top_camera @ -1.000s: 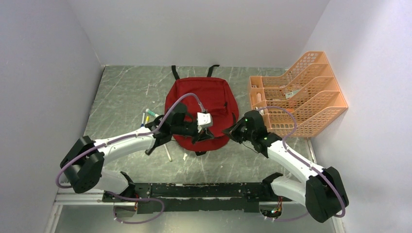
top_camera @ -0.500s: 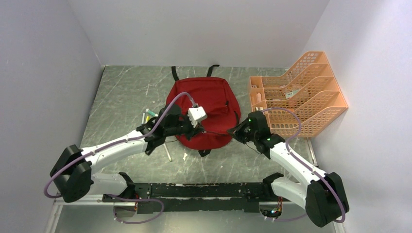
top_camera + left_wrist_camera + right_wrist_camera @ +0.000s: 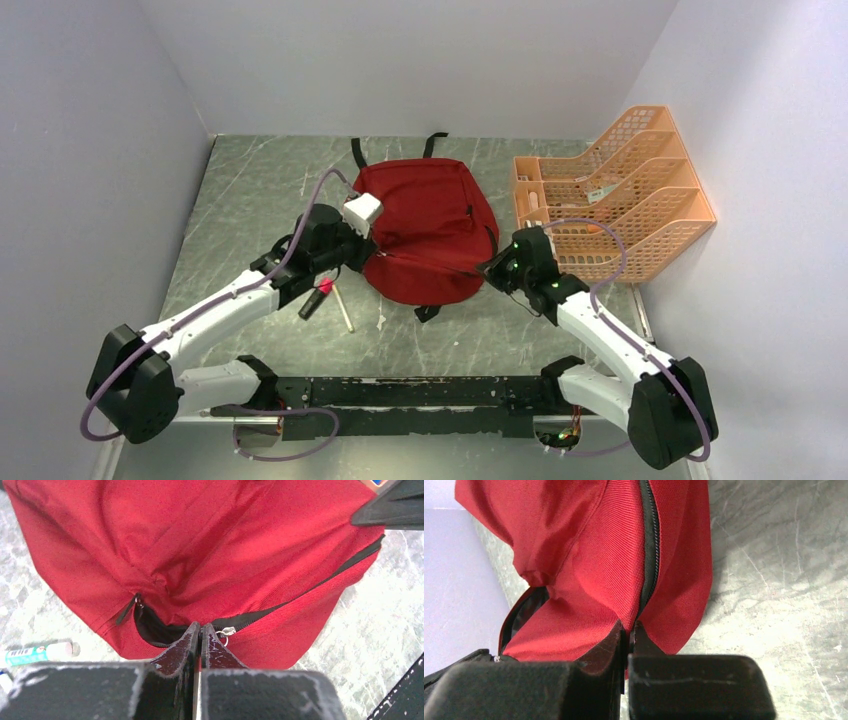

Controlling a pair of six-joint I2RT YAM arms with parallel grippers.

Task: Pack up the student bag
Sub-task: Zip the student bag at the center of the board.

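Desk (image 3: 250, 190) of grey marble, white walls (image 3: 400, 60) around.
Left claw (image 3: 201, 630) and right claw (image 3: 630, 627) each pinch the student bag (image 3: 430, 210), orange organizer (image 3: 620, 200) beside.

— Where's the dark red soft fabric backpack (image 3: 430, 225)?
— Lying flat in the middle of the table (image 3: 250, 180), black straps (image 3: 358, 152) toward the far wall.
— Zipped?
— Its black zipper (image 3: 300, 595) is mostly shut; a small dark gap (image 3: 150, 630) shows at one end.
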